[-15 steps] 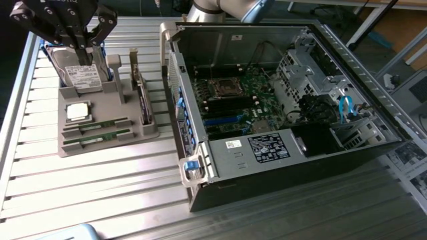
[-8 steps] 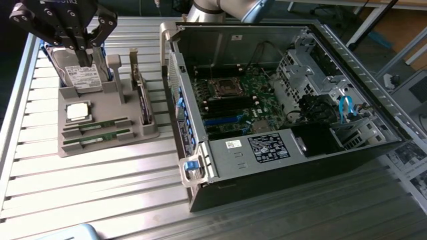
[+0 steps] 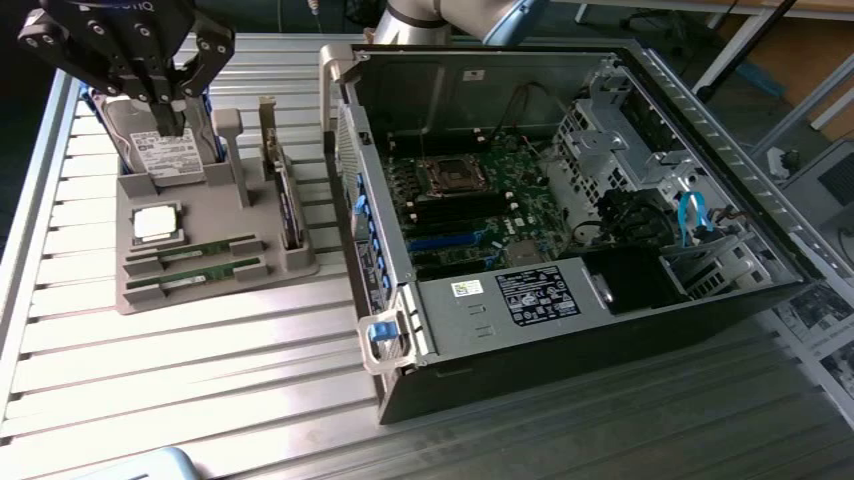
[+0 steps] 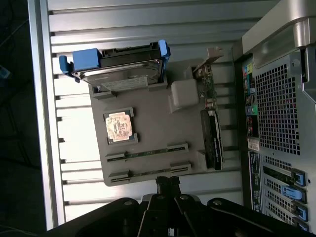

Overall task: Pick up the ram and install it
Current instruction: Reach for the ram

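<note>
Shut and empty, the end effector [image 3: 171,128] hangs above the gray holder [image 3: 220,225]; two ram sticks [image 3: 200,249] lie, seemingly seated, at its six o'clock, hard drive [image 3: 167,160] at twelve.

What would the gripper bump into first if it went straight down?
Likely the tray, near the outer ram. The shut gripper points down there, but depth is unclear; it might land on the table beside it.
</note>
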`<state>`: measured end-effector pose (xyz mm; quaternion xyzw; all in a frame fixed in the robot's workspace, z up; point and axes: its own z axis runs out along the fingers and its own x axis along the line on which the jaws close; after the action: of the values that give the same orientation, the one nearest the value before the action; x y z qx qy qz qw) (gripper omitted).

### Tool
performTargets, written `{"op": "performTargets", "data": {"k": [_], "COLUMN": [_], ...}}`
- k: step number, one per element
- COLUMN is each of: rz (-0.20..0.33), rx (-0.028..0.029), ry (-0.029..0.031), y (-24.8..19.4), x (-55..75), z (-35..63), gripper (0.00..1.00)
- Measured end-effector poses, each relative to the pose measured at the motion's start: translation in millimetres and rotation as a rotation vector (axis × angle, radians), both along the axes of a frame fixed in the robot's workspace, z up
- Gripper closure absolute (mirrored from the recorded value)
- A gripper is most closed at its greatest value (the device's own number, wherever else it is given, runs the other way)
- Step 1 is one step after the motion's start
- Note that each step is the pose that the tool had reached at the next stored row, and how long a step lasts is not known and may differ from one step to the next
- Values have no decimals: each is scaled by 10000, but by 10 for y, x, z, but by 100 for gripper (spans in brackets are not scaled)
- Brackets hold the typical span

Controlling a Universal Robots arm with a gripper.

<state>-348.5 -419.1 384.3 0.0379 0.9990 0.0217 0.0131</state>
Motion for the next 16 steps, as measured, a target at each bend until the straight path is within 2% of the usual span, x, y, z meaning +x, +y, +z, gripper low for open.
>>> {"op": "performTargets", "data": {"k": [8,16], "rz": [0,0], "rx": [0,0], "ry": [0,-1], "y": [-31,-90], "x": [-1,-2], "z": [-6,-12], "gripper": [89,89]}}
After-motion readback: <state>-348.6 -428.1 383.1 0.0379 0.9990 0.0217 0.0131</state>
